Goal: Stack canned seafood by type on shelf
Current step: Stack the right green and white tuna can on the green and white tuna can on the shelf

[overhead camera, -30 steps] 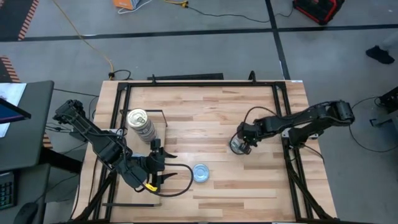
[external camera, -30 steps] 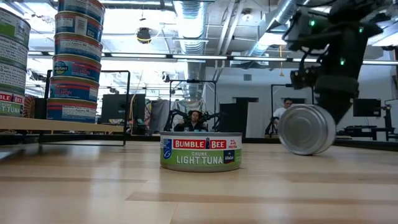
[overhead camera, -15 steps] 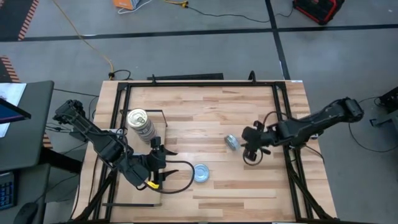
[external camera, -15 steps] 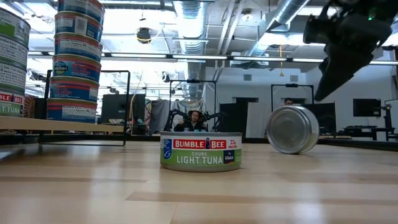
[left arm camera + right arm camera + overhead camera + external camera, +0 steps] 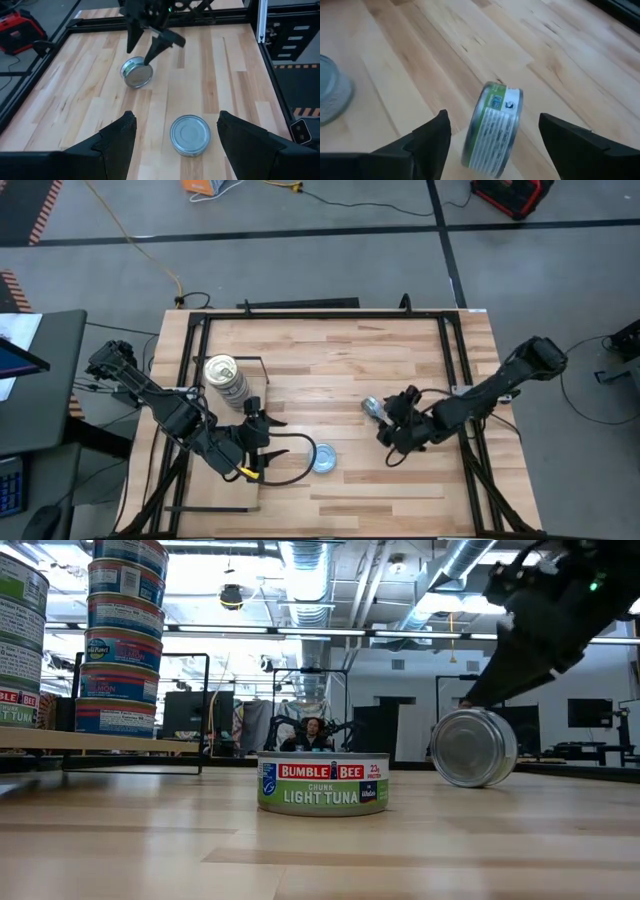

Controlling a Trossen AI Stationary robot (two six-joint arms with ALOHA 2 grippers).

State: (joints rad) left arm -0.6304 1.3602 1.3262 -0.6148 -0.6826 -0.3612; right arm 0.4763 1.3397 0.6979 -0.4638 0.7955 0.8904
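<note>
A tin on its edge, right of centre in the high view, stands with its round faces upright just beyond the open, empty right gripper, nearer to it than to the left gripper. That one, also open and empty, faces the flat tin at lower centre. A second ago the right gripper pinched the tilted tin; now it is released and the gripper is still close to it.

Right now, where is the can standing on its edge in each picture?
High view: tipped can, right of centre.
Low view: right.
Left wrist view: upper left.
Right wrist view: centre.
Shared landmark: the flat tuna can nearby.
</note>
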